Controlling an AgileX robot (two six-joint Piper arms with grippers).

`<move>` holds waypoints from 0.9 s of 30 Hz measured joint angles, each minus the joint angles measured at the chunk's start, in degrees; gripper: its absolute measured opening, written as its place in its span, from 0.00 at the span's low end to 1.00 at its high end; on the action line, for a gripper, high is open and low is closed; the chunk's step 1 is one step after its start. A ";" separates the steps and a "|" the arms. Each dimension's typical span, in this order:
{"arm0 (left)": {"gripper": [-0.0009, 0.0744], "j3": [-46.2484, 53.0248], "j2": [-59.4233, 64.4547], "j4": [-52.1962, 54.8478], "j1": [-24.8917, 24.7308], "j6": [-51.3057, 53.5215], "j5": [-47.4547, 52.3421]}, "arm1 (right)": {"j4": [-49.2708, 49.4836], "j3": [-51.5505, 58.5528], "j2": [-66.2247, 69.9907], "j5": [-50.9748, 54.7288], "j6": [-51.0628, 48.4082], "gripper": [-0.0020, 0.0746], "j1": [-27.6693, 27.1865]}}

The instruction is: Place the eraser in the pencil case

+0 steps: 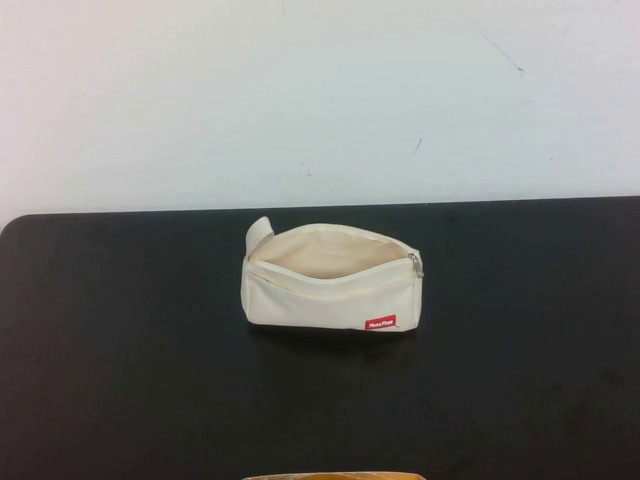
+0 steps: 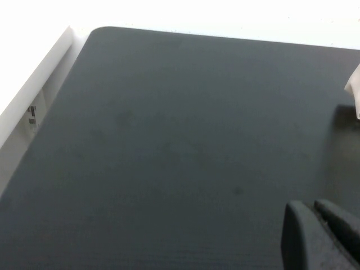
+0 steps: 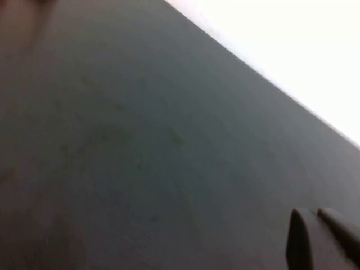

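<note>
- Pencil case (image 1: 333, 283) is seen at the middle of the black table (image 1: 120, 350), unzipped, its mouth gaping upward; the metal zip pull (image 1: 414, 262) lies at its right end.
- No eraser is seen on the table or in the visible part of the pouch's mouth.
- Left gripper (image 2: 323, 236) and right gripper (image 3: 320, 239) are each shown only at a wrist-view corner, over bare table; neither appears in the high view, and their spacing cannot be told.
- Risk is judged: a soft pouch could be pushed or its mouth collapsed by a low approach.
</note>
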 joint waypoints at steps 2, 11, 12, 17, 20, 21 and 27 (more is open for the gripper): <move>0.01 0.00 0.00 0.00 0.00 0.00 0.00 | -6.46 0.00 0.00 0.54 14.25 0.03 0.00; 0.01 0.00 0.00 0.00 0.00 0.00 0.00 | -12.18 -0.10 0.00 1.38 38.97 0.02 0.00; 0.01 0.00 0.00 0.00 0.00 0.00 0.00 | -11.58 -0.10 0.00 1.48 39.26 0.02 0.00; 0.01 0.00 0.00 0.00 0.00 0.00 0.00 | -10.21 -0.10 0.00 1.46 39.93 0.02 0.00; 0.01 0.00 0.00 0.00 0.00 0.00 0.00 | -9.99 -0.10 0.00 1.46 39.92 0.02 0.00; 0.01 0.00 0.00 0.00 0.00 0.00 0.00 | -9.99 -0.10 0.00 1.46 39.92 0.02 0.00; 0.01 0.00 0.00 0.00 0.00 0.00 0.00 | -9.99 -0.10 0.00 1.50 39.92 0.02 0.00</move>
